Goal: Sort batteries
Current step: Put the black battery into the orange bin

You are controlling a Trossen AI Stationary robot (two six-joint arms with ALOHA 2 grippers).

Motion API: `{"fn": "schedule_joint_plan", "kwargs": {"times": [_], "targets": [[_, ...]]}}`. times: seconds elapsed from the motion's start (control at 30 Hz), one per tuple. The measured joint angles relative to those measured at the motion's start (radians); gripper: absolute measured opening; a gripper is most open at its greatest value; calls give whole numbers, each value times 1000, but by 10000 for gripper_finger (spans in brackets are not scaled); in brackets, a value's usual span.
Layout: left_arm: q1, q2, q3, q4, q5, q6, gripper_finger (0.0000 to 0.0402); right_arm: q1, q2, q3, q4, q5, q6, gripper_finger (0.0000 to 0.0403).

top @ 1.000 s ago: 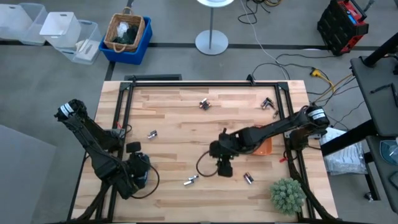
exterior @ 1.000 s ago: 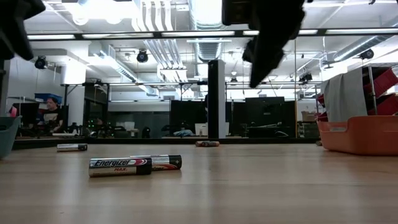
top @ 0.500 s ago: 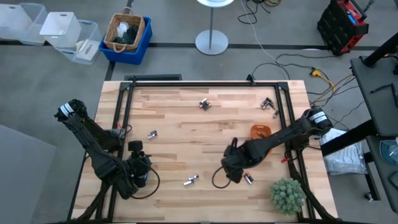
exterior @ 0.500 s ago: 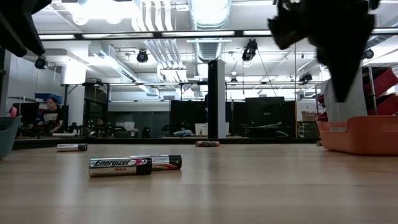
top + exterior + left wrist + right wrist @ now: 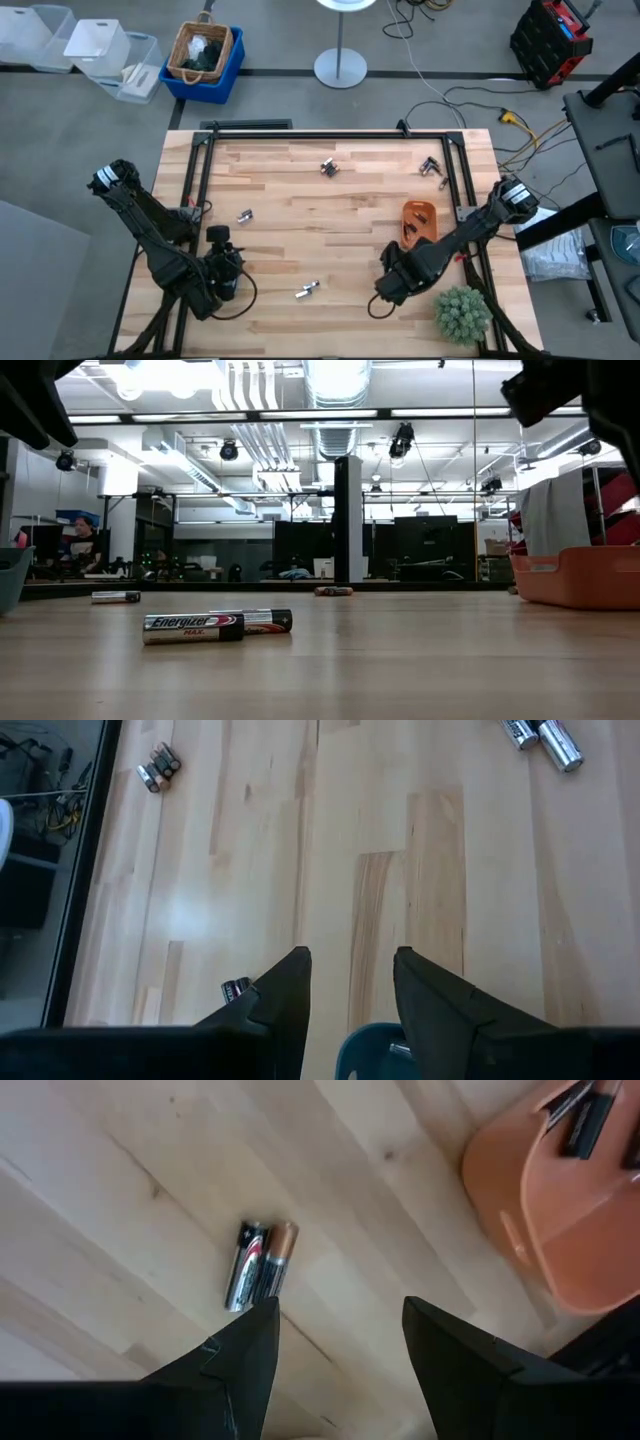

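Note:
A pair of batteries [image 5: 258, 1265] lies side by side on the wood, just ahead of my right gripper [image 5: 340, 1340], which hovers open near the table's right front [image 5: 390, 285]. The orange tray [image 5: 418, 222] behind it holds a few batteries [image 5: 585, 1120]. Other batteries lie singly or in small clusters on the table: [image 5: 306, 291], [image 5: 245, 215], [image 5: 328, 167], [image 5: 432, 166]. My left gripper [image 5: 350, 970] waits open at the left front [image 5: 225, 270], above a teal tray [image 5: 365, 1055].
A green plant [image 5: 462, 312] stands at the right front corner, close to my right arm. A black frame [image 5: 200, 180] borders the tabletop. The low view shows two batteries [image 5: 195, 626] up front and the orange tray's wall [image 5: 580, 575] at right.
My right gripper has swept from the table's middle toward the near edge and the right, ending over the battery pair at the right front. This uncovered the orange tray. The batteries and the tray have stayed in place.

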Motion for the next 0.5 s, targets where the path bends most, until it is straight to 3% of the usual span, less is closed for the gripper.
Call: {"fn": "schedule_joint_plan", "kwargs": {"times": [0.5], "targets": [[0,0,0,4,0,-11,125,41,0,-95,155,-3,6,206]]}}
